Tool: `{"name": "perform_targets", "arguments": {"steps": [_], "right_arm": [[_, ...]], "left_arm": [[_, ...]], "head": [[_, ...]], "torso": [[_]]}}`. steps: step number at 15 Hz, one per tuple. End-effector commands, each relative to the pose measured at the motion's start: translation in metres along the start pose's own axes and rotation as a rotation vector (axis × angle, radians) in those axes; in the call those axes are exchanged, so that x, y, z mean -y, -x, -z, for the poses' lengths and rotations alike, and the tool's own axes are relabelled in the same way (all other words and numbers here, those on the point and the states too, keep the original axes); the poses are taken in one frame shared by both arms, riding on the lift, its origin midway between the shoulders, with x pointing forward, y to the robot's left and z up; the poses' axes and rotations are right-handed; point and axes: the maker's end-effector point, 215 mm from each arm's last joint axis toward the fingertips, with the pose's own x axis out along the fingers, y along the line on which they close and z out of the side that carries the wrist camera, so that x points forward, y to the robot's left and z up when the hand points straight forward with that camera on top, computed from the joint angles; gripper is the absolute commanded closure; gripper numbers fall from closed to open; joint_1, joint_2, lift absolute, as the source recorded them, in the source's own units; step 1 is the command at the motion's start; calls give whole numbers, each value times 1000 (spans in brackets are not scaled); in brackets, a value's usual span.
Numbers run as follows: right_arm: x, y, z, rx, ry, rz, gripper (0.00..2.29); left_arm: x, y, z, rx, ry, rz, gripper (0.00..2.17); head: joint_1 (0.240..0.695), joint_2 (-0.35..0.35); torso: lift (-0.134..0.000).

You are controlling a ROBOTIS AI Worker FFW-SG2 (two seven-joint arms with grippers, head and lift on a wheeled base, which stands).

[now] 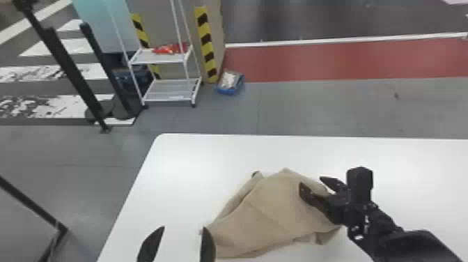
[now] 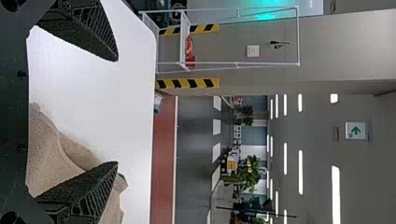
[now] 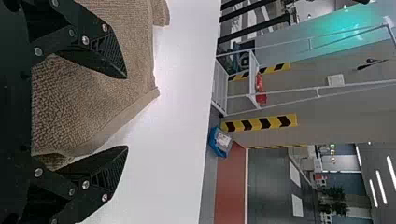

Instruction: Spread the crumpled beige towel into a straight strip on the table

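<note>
Your left gripper (image 1: 183, 229) is nearest you, at the bottom edge of the head view, its fingers spread wide and holding nothing. One finger overlaps the towel's left corner in that view; you cannot tell whether it touches. Your right gripper (image 1: 311, 181) reaches in from the right and sits at the towel's right part, also released, with its fingers parted and pointing forward and to the left.

Your towel (image 1: 271, 212) lies crumpled on the white table (image 1: 195, 156), in front of you and between the two grippers' sides, running under your right gripper. It is bunched into a broad, uneven shape rather than a strip: one corner points left, a peak points away from you, a narrow fold runs along the far left side, and the near right edge is rucked.

In the left wrist view, your left gripper (image 2: 117, 111) has bare table between its fingertips, and one finger crosses in front of the cloth. In the right wrist view, your right gripper (image 3: 126, 112) has the towel's hemmed edge running through the gap, unpinched.

Past the table you have a white rack (image 1: 158, 59) with a red item (image 1: 169, 49) on its upper shelf, and a blue bin (image 1: 231, 90) on the floor beside it
</note>
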Motion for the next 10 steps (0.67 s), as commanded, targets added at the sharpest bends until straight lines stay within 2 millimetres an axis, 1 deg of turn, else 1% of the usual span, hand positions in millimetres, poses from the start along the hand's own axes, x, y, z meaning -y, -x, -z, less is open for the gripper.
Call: {"name": "perform_targets", "arguments": {"steps": [1,3,5,6,7,9,10], "right_arm": [[0,0,0,-1,0,0,451],[0,0,1,-1,0,-1,596],[1,0,4,-5,-4,0,890],[3,1,7,-10,-3,3,967],[5,1,8,-9,-5,6,967],[4,1,8,-9,-7,0,1210],[5,2,8,-9,-13,0,1210]], "left_arm": [[0,0,1,-1,1,0,93],[0,0,1,-1,1,0,93],[0,1,1,-3,0,0,93],[0,1,0,0,1,0,93],[0,1,0,0,1,0,93],[0,1,0,0,1,0,93],[1,1,0,0,2,1,93]], "head": [[695,170],[695,170],[695,170],[695,170],[695,169],[695,167],[695,165]], "torso": [[0],[0],[0],[0],[0],[0],[0]]}}
